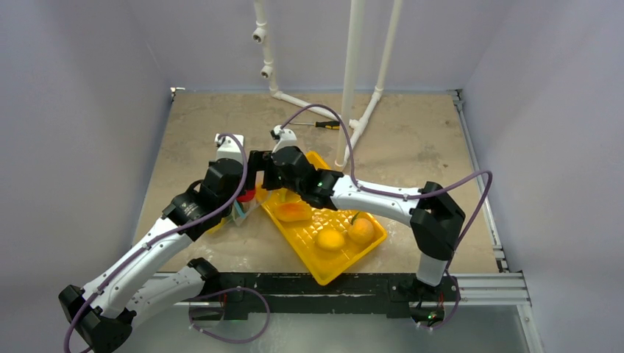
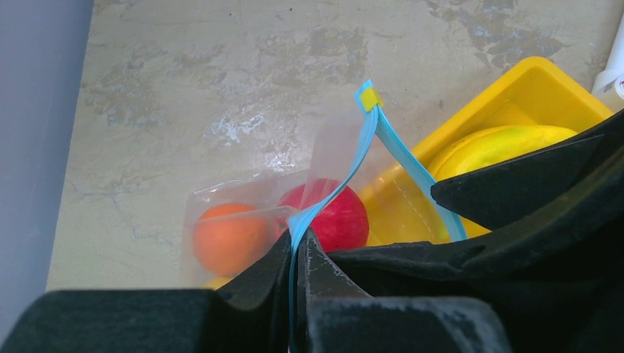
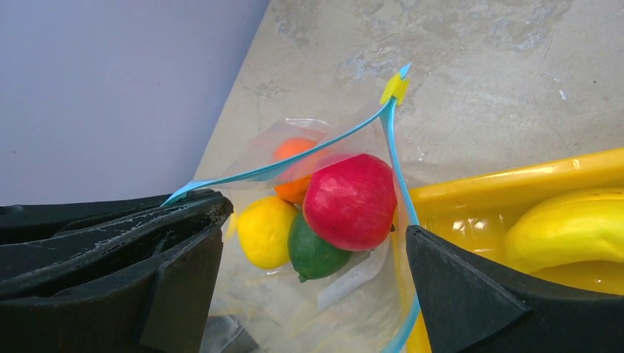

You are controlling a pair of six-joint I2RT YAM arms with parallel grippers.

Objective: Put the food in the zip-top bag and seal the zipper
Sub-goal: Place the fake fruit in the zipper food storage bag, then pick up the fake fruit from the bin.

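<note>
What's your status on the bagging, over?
Left hand shut on zipper. Right hand open at the zip-top bag mouth. Apple, lemon, lime, orange inside; banana in yellow tray. Mouth unsealed, nothing seen blocking it.

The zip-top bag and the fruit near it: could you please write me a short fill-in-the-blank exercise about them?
1. On the zip-top bag, the left tool is shut on the teal-blue ____.
2. Inside it, the red apple sits beside a dark ____ lime.
3. The banana lies in the yellow ____.
4. The right tool stands ____ at the bag's mouth.
Missing words: zipper; green; tray; open.
</note>
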